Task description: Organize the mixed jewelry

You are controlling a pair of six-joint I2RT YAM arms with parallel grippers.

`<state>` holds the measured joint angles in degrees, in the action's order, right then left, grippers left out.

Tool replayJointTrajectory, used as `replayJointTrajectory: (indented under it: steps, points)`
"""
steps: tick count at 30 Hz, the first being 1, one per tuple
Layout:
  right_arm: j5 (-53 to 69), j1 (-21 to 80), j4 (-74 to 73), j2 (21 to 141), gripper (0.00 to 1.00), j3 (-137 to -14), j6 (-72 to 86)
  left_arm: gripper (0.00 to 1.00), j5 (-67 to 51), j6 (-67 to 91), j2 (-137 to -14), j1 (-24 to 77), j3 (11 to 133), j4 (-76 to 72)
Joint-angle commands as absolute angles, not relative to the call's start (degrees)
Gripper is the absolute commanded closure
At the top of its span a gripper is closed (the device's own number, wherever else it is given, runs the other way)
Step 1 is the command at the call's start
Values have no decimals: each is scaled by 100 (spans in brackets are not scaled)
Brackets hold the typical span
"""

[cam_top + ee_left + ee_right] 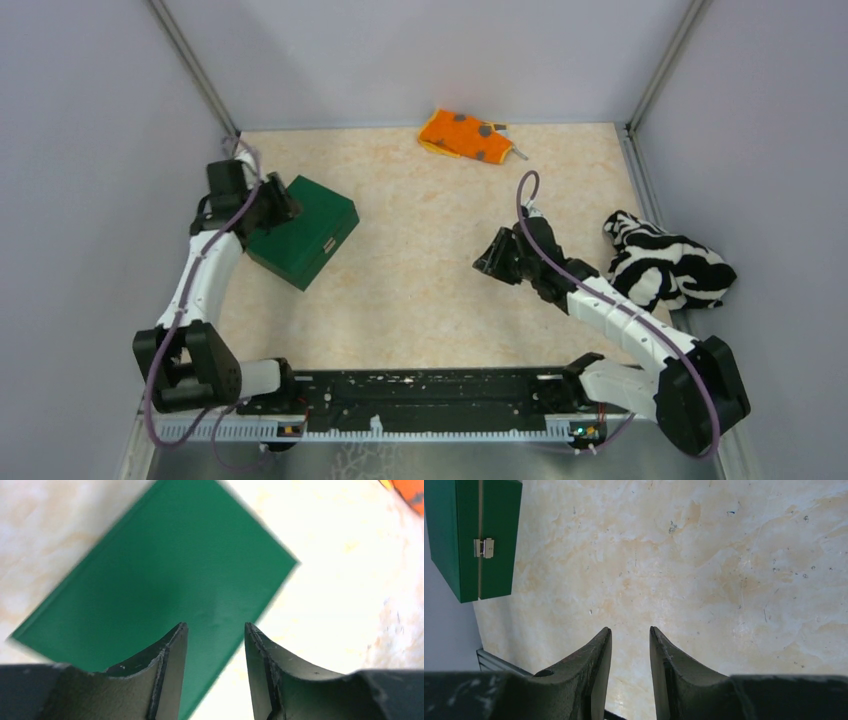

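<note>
Left fingers [172, 655]: are standing moderately apart and gripping nothing; green lid and some bare desk are showing in the gap between them.
Left fingers, contact: are hanging over the lid of the green box [305, 230], near its far left corner in the top view; the tips are not touching the lid.
Right fingers [596, 652]: are standing a little apart, with a narrower gap than the left pair, and are clamping nothing; bare desk is showing between them.
Right fingers, place: are pointing left over the middle of the desk [420, 290], well apart from the box and touching nothing that can be seen.
Green box: is lying shut on the left part of the desk, turned at an angle to its edges, with its small metal latch [483, 547] facing the right arm.
Striped cloth [665, 262]: is lying crumpled at the right edge, just beside the right arm.
Orange cloth [465, 135]: is lying at the far edge, with a small greyish bit [518, 154] poking out at its right side, too small to identify.
Mixed jewelry: is not showing clearly in any view, so where it is lying cannot be told.
</note>
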<state>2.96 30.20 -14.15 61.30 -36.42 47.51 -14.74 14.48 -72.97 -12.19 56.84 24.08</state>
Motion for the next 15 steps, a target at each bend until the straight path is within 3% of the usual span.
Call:
replayJointTrajectory:
  steps: [1, 8, 15]
  points:
    - [359, 2988, -1121, 6178, 66, -3961, 4678, 48, -343, 1127, -7571, -146, 6241, 2632]
    - [267, 3006, -1215, 6094, 66, -3958, 4728, 52, 219, 1597, -8206, 333, 6389, 2580]
    - [274, 3015, -1180, 6129, 67, -3892, 4821, 52, 254, 1965, -9607, 801, 6054, 3309]
